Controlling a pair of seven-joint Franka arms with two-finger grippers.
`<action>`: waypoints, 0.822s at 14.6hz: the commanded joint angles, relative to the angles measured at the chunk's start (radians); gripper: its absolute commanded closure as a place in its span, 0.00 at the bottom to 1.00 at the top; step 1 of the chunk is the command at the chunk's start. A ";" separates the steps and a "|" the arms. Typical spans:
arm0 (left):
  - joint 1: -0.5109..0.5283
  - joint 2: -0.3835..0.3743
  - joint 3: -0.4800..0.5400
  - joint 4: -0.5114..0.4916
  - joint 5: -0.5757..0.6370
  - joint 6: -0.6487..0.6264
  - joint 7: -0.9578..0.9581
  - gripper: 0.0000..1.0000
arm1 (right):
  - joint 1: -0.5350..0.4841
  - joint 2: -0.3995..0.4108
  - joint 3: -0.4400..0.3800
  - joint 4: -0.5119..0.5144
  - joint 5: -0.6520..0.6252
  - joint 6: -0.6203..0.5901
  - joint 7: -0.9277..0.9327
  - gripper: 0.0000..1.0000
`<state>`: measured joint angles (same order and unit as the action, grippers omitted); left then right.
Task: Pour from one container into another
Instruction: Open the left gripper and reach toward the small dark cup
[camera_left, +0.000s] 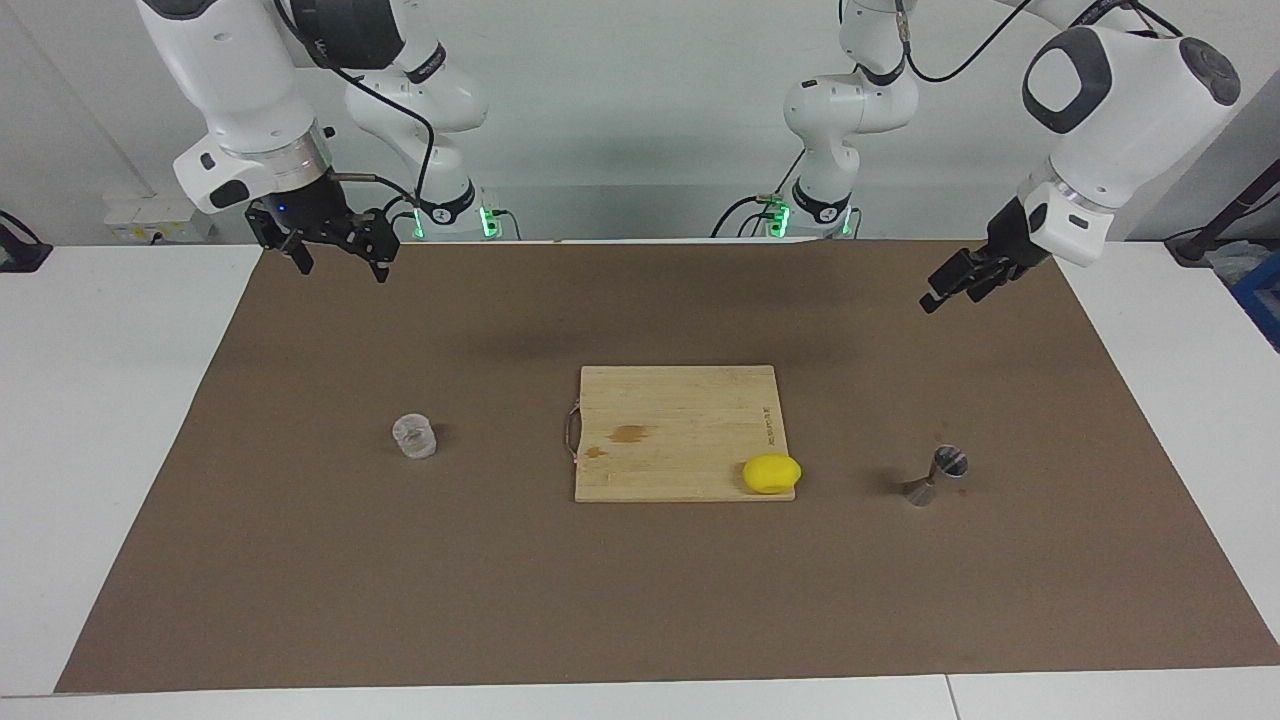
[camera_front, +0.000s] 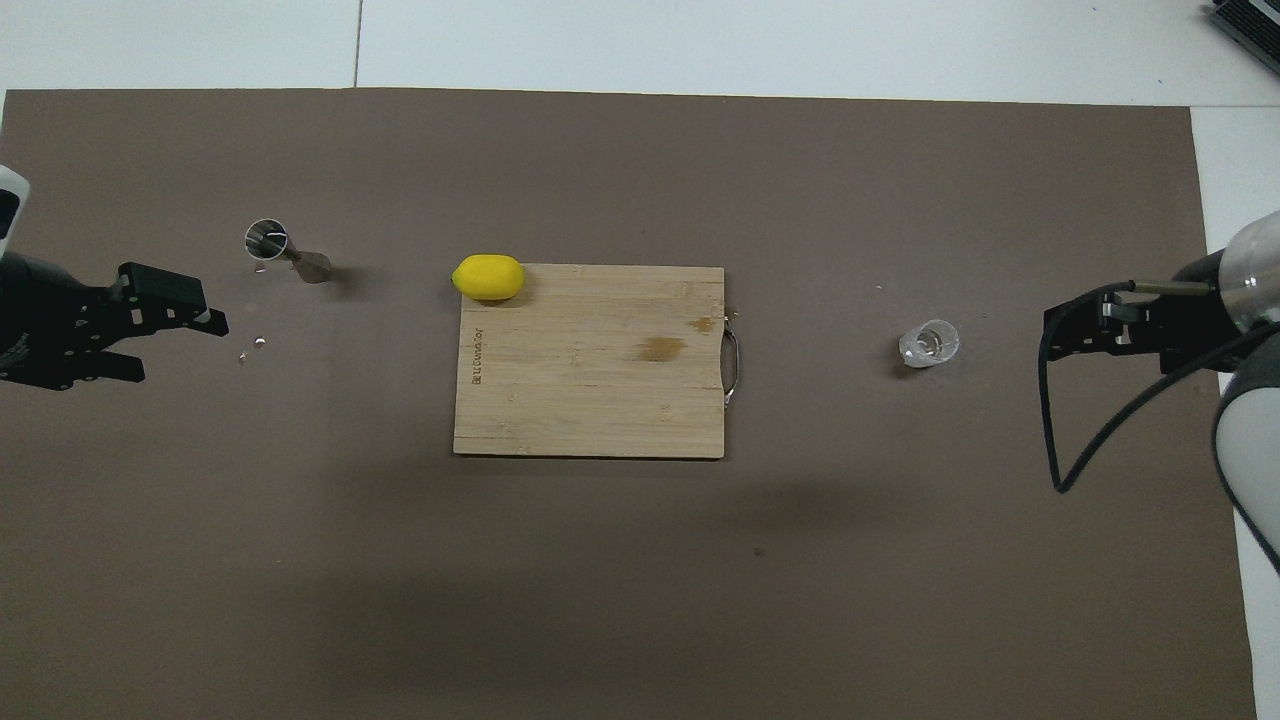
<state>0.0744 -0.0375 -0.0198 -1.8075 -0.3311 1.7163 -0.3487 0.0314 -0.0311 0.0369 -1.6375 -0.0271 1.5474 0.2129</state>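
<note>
A brown mat (camera_left: 640, 600) covers the middle of the white surface (camera_left: 110, 400), and everything of the task sits on it. The small clear cup (camera_left: 414, 437) stands upright at the centre left of the facing view, toward the right arm's end of the surface, well apart from the bamboo cutting board (camera_left: 670, 420) in the middle of the frame. The right claw (camera_left: 340, 262) hangs in the upper left of that view, raised over the mat's edge nearest the robots, its fingers spread wide and holding nothing; the cup lies well below it in the frame, farther from the robots, with bare mat between them. The steel jigger (camera_left: 935, 475) stands at the centre right of the facing view, toward the left arm's end, its open upper cone showing as a bright ring in the overhead view (camera_front: 267, 239). The left claw (camera_left: 950, 285) is in the upper right of the facing view, tilted and up in the air over the mat, well apart from the jigger, which sits lower in the frame. Its fingers stand apart and empty. A yellow lemon (camera_left: 771, 473) rests on the board's corner nearest the jigger, overhanging the edge slightly. A few small pale specks (camera_front: 250, 350) lie on the mat near the jigger.
</note>
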 joint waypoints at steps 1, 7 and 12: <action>0.073 -0.006 -0.006 -0.084 -0.136 0.090 -0.250 0.00 | -0.016 -0.021 0.006 -0.027 0.006 0.019 -0.020 0.00; 0.120 0.064 -0.009 -0.154 -0.375 0.322 -0.856 0.00 | -0.016 -0.021 0.006 -0.027 0.006 0.019 -0.020 0.00; 0.154 0.094 -0.012 -0.251 -0.632 0.470 -0.918 0.00 | -0.016 -0.021 0.006 -0.027 0.006 0.020 -0.020 0.00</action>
<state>0.2038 0.0500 -0.0185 -2.0206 -0.8849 2.1461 -1.2420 0.0313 -0.0311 0.0367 -1.6375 -0.0271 1.5474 0.2129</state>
